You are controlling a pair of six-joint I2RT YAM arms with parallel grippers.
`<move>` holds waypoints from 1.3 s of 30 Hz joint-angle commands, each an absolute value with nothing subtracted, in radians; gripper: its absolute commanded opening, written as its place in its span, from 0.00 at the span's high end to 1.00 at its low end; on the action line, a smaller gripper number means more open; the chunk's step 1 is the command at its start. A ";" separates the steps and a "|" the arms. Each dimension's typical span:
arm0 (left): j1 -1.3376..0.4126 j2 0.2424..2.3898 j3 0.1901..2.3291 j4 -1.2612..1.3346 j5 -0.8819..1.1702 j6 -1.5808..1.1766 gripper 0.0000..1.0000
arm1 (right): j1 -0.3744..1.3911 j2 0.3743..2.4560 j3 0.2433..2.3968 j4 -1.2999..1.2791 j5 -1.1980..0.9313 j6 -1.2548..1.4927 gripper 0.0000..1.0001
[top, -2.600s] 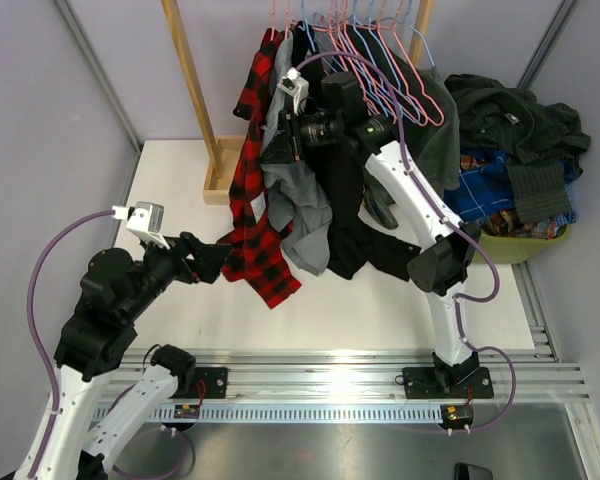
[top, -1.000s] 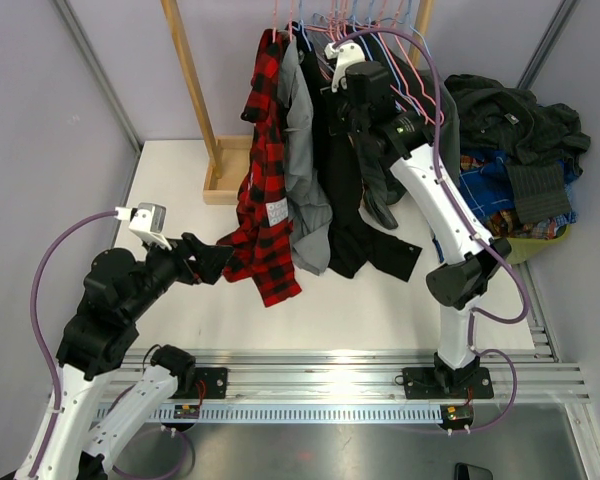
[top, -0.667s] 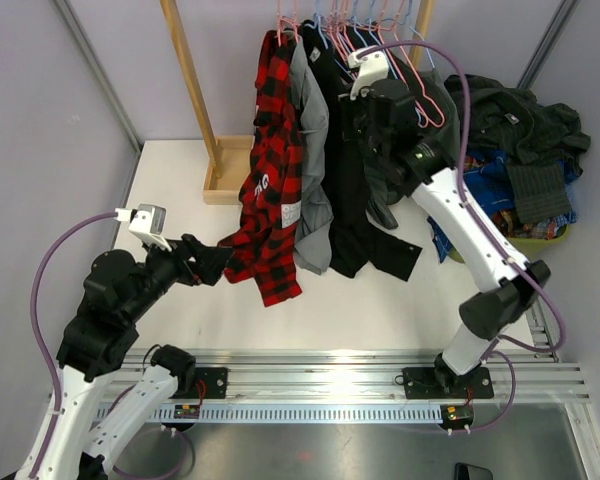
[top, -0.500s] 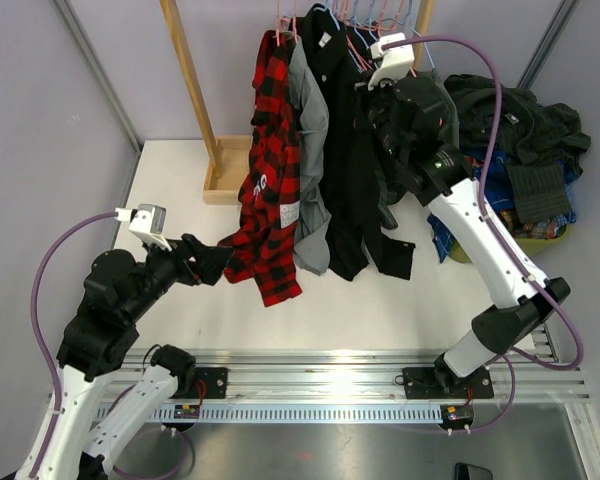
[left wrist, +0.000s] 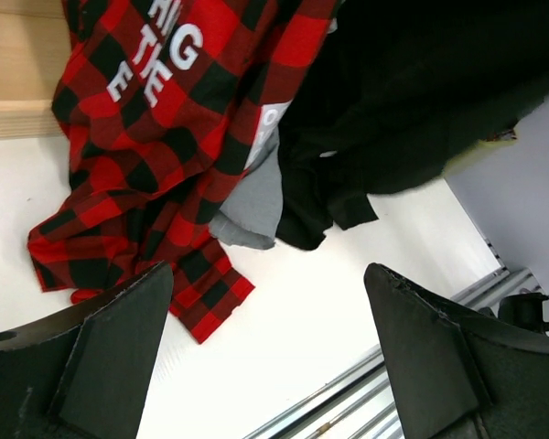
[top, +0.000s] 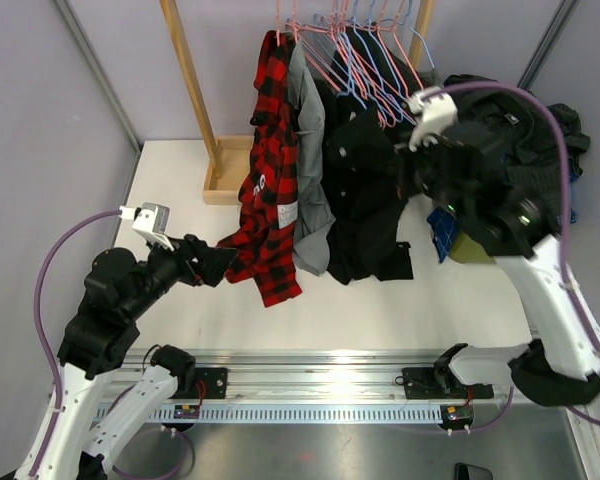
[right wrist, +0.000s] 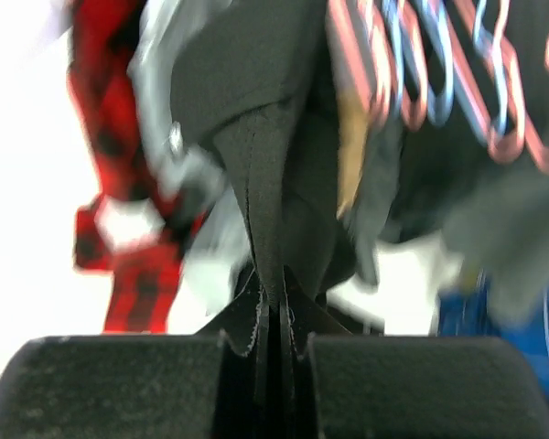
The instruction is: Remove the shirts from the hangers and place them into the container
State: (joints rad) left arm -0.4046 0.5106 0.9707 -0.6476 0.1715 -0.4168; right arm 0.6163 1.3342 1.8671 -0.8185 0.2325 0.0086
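Black shirt (top: 365, 190) has been pulled rightward toward the container (top: 467, 250), pinched in the closed right gripper (right wrist: 273, 315); left gripper (left wrist: 267, 274) spread wide, empty. Trailing sleeves may be snagged by hangers (top: 375, 75).

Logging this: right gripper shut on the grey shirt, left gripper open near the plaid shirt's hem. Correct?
No. The right wrist view shows the right gripper shut on the black shirt, not the grey shirt. The left gripper is indeed open near the plaid shirt's hem.
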 commanded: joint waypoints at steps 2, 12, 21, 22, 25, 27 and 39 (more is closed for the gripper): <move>-0.405 0.557 1.000 -0.557 0.281 -0.433 0.10 | 0.644 1.152 1.956 -1.269 0.091 0.109 1.00; -0.405 0.581 1.035 -0.447 0.461 -0.497 0.10 | 0.644 0.990 1.839 -1.385 -0.510 0.179 1.00; -0.407 0.545 0.950 -0.037 0.753 -0.666 0.02 | 0.644 0.997 1.712 -1.203 -0.689 0.163 1.00; -0.407 0.543 0.942 -0.014 0.764 -0.682 0.01 | 0.644 1.000 1.703 -1.162 -0.695 0.163 1.00; -0.407 0.552 0.894 0.129 0.804 -0.750 0.01 | 0.644 1.014 1.683 -1.103 -0.735 0.166 1.00; -0.407 0.561 0.876 0.161 0.807 -0.752 0.01 | 0.644 1.017 1.674 -1.074 -0.758 0.172 1.00; -0.408 0.676 0.824 0.363 0.815 -0.770 0.01 | 0.646 1.012 1.634 -1.005 -0.905 0.166 1.00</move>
